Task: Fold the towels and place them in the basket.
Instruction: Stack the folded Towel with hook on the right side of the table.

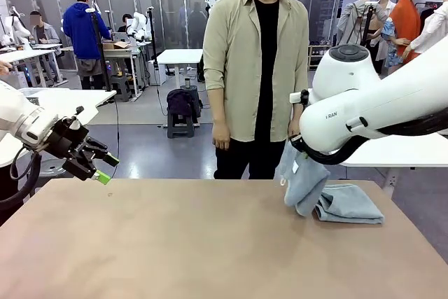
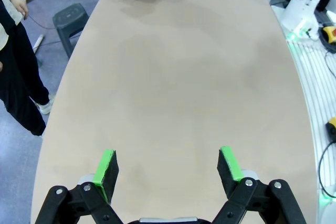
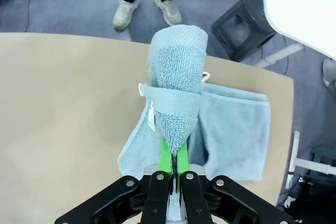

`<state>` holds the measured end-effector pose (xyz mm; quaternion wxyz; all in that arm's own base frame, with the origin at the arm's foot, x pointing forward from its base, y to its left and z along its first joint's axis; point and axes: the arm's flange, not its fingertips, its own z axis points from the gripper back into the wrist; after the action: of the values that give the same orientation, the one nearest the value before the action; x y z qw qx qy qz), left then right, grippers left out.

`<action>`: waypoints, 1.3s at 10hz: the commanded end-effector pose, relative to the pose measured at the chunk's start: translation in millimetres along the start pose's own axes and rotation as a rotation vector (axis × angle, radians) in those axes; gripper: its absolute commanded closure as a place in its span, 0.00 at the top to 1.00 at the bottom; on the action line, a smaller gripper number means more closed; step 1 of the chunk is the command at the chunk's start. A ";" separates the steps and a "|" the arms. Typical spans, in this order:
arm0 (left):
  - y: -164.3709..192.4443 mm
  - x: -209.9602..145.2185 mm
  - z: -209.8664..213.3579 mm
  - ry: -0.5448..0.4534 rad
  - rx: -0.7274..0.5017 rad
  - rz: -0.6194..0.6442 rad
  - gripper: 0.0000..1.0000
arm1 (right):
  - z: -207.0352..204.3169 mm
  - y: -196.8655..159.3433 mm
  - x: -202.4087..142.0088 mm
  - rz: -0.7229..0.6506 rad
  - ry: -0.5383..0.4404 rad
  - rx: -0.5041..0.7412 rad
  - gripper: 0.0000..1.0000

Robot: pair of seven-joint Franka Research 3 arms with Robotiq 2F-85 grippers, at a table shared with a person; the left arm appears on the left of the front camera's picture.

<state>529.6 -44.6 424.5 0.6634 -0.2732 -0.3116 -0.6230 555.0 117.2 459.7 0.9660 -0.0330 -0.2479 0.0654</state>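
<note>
We see the table (image 1: 175,243) spanning the whole lower half of the front view, its tan surface bare across the centre and left. A person (image 1: 255,68) in a pale olive shirt over black stands at the far edge, upper centre of the frame, arms down at the sides.

The right arm (image 1: 371,103) enters from the right edge of the front view and arches down over the right part of the table. The left arm (image 1: 28,127) enters at the left edge, mid-height.

We find two towels at centre right of the front view. One towel (image 1: 350,204) lies folded flat on the table. The second towel (image 3: 176,82) hangs bunched just left of it, raised off the surface; a small white loop (image 3: 206,75) shows at its edge.

The right gripper (image 3: 172,163) has its green pads pressed narrowly together on the raised towel, at lower centre of the right wrist view.

The left gripper (image 2: 168,169) stands wide apart with nothing between its pads, above bare tabletop at the bottom of the left wrist view.
</note>
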 end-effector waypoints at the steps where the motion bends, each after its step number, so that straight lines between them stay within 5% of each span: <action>1: -1.1 0.6 1.2 0.006 -0.002 -0.007 0.96 | 6.1 -14.7 -0.6 -0.006 0.038 -0.021 0.04; 5: -1.1 0.6 1.2 0.006 -0.002 -0.007 0.96 | -13.7 -58.9 -9.4 -0.047 0.087 -0.065 0.04; 13: -1.1 0.6 1.2 0.006 -0.002 -0.007 0.96 | -116.2 -134.5 -22.0 -0.075 0.116 -0.087 0.04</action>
<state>529.6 -44.6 424.5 0.6634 -0.2732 -0.3116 -0.6230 600.0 -21.4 358.4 0.9800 -0.0682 -0.1866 0.0113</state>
